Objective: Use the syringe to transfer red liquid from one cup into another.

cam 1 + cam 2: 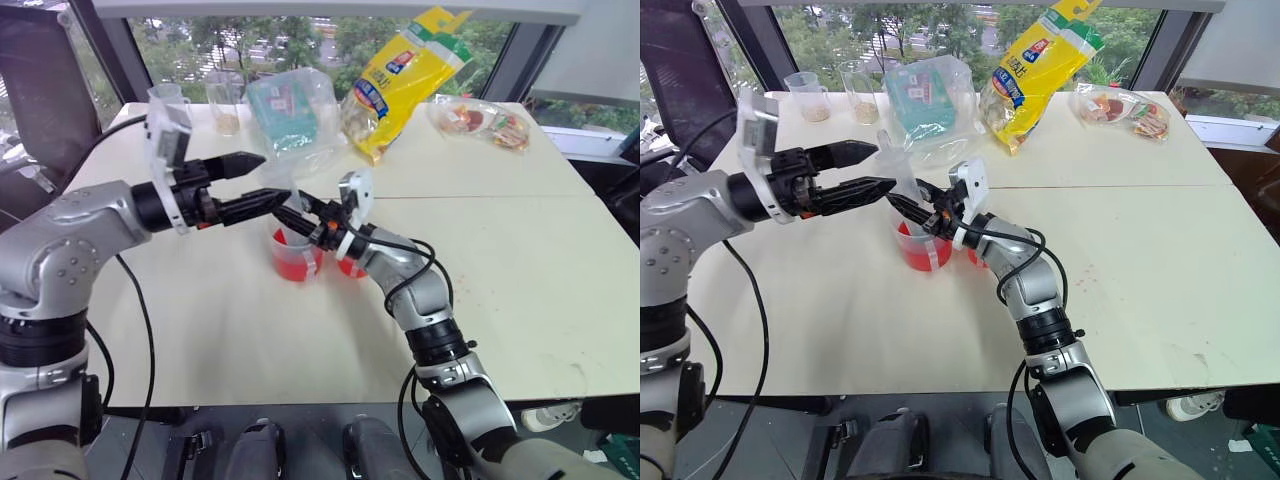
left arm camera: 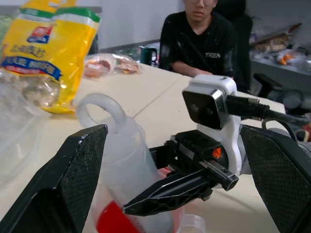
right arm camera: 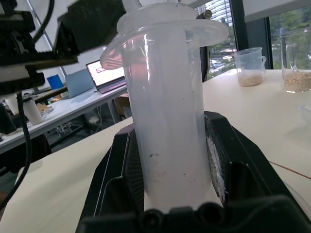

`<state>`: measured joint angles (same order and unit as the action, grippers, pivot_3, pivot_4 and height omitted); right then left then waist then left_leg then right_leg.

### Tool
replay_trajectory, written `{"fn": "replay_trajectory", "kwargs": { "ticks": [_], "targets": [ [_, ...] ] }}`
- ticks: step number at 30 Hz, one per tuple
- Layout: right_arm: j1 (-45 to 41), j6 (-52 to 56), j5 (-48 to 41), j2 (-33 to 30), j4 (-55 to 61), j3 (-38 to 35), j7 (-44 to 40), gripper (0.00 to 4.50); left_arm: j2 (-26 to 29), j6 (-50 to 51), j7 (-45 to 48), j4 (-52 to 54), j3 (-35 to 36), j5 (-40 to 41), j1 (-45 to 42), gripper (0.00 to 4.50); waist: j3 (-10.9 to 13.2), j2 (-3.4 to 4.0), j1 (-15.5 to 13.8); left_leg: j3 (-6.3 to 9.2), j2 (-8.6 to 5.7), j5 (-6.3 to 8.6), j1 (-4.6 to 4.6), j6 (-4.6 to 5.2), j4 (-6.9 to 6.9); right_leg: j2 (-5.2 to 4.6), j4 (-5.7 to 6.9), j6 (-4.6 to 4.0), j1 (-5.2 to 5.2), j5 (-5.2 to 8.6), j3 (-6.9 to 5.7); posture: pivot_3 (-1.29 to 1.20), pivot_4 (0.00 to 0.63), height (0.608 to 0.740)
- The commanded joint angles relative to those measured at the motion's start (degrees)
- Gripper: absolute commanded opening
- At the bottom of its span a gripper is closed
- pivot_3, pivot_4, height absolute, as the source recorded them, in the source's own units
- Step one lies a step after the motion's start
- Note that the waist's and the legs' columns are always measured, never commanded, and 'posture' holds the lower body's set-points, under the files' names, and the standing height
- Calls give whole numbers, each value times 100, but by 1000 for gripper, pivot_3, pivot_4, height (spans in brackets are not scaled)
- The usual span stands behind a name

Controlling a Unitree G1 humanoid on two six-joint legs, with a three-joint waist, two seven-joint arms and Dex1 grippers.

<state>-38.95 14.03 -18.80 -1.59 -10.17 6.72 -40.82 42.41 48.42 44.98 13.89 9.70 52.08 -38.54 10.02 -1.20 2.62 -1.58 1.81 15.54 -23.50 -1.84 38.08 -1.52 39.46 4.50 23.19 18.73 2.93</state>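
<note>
Syringe (image 3: 167, 111): upright over the larger cup (image 1: 917, 248), its clear barrel clamped between the black fingers of your right end effector (image 1: 912, 212); the plunger's ring top (image 2: 99, 109) stands free above the grip.
Right end effector: closed on the barrel, reaching in from the right just above the cup's rim.
Left end effector (image 1: 875, 169): jaws wide apart and holding nothing, the fingertips just short of the plunger ring, near it but not touching.
Red liquid (image 1: 296, 266): sits in the larger cup on the pale surface (image 1: 1160, 260); a second patch of red shows just right of it, behind the right wrist — I take that for the smaller cup (image 1: 350, 267), mostly hidden.
Syringe tip: hidden behind the cup and fingers, so you cannot tell whether it is under the liquid.
Step in hand: as I judge it, taking hold of the plunger to draw liquid up.
How to do it well: centre the left fingers on the ring before closing, keep the right grip steady so the barrel stays upright, and pull straight along the barrel — a sideways tug could tip the cup.
Background: a yellow bag (image 1: 405, 80), a plastic bag and two beakers stand well clear at the far edge.
</note>
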Motion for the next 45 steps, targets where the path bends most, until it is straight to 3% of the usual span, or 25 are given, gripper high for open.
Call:
{"fn": "replay_trajectory", "kwargs": {
  "ticks": [1,11,14,21,45],
  "targets": [
    [43,21,16,-16,215,141,-79,1364,-104,-131,54,-109,-55,-133,-209,4500,0,0,4,0,0,0,0,0,0,0,1,0,1,0,0,0,150,740],
    [58,-13,115,-98,204,279,-154,1364,-708,-275,238,-704,-300,-448,-666,4500,-1,-2,-2,1,-1,0,2,-1,4,0,2,0,-3,0,-1,0,150,740],
    [47,-15,129,-118,171,297,-174,1364,-844,-302,232,-813,-263,-502,-729,3555,-1,-2,-1,1,-1,0,2,-1,4,0,2,0,-3,0,-1,0,150,740],
    [56,37,186,-143,168,324,-269,1364,-911,-300,241,-788,-147,-565,-813,56,-1,-2,-6,1,0,0,0,-1,4,0,1,0,0,0,0,0,150,740],
    [71,273,292,-363,-162,568,-618,1364,-508,-685,84,-1261,337,-920,-1453,56,-1,-2,-2,1,0,-1,0,-1,4,-1,2,0,0,0,0,0,150,740]
  ]
}}
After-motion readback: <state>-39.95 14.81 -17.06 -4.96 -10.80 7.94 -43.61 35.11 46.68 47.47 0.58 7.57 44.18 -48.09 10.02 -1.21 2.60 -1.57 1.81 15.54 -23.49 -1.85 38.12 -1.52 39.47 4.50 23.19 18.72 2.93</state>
